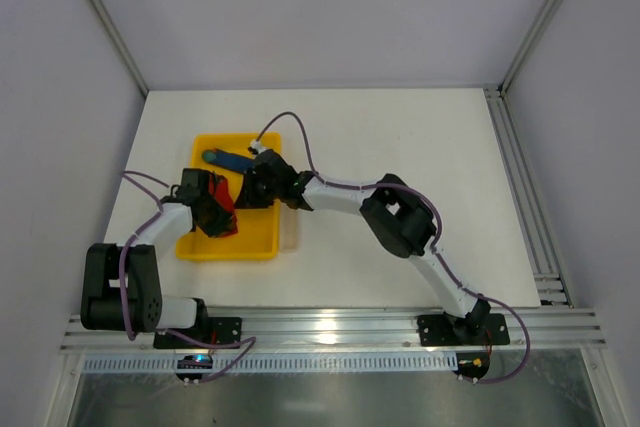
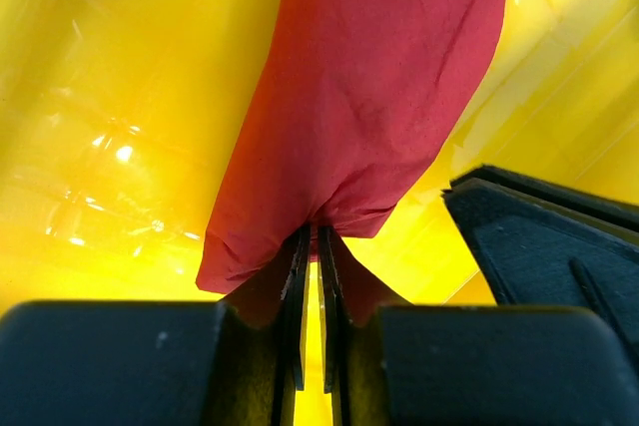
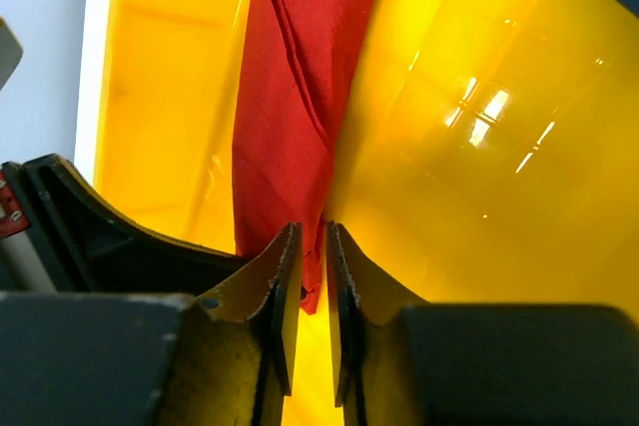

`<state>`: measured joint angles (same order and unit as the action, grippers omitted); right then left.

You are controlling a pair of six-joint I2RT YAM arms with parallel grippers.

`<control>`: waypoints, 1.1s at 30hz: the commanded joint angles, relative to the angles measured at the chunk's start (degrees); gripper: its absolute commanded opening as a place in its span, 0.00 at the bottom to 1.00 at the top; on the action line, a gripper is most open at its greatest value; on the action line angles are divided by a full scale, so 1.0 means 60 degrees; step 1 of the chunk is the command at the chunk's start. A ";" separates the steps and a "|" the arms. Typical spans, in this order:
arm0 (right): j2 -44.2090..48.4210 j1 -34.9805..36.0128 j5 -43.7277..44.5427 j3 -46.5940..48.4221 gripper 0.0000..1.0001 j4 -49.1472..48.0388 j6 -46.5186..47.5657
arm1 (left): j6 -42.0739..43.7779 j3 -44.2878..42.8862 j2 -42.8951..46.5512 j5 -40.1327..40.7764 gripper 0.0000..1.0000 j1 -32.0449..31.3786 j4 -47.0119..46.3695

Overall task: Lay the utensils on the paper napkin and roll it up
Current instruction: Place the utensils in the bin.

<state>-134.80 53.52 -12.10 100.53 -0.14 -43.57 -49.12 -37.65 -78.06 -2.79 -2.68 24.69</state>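
Observation:
The paper napkin (image 1: 226, 211) is a narrow red roll lying in the yellow tray (image 1: 256, 237). My left gripper (image 1: 212, 203) is shut on one end of it; in the left wrist view the napkin (image 2: 367, 97) runs up from the pinching jaws (image 2: 312, 234). My right gripper (image 1: 262, 183) is closing near the same end; in the right wrist view the folded red paper (image 3: 290, 107) sits between the nearly closed jaws (image 3: 314, 238). The two grippers are close together over the tray. The utensils are mostly hidden; part of them shows in the napkin at the top of the right wrist view.
A blue stick-shaped object (image 1: 228, 159) lies at the tray's far end. The tray's yellow floor (image 2: 110, 97) fills both wrist views (image 3: 479, 147). Part of the other gripper's black body (image 2: 559, 246) shows at the right of the left wrist view.

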 commanded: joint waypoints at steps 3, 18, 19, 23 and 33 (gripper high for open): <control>0.0759 -0.0072 -0.0414 -0.0246 0.14 -0.1029 0.0099 | 0.0087 -0.0112 -0.0217 0.0670 0.12 0.0021 0.0265; -0.0545 -0.0174 -0.2100 0.0472 0.04 -0.1047 -0.0752 | 0.0116 -0.0141 -0.0173 0.0728 0.13 0.0007 0.0265; -0.0560 -0.0174 -0.1911 0.0471 0.04 -0.0828 -0.0664 | 0.0116 -0.0141 -0.0188 0.0728 0.13 0.0007 0.0265; -0.0765 -0.0174 -0.1456 0.1040 0.04 0.0722 -0.0005 | 0.0101 -0.0170 -0.0203 0.0743 0.13 0.0007 0.0251; -0.1000 -0.0160 -0.1104 0.1496 0.04 0.1400 0.0333 | 0.0116 -0.0258 -0.0188 0.0728 0.13 0.0007 0.0295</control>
<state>-140.22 52.75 -20.03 107.11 5.91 -43.33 -49.10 -38.30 -78.50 -1.52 -2.68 24.99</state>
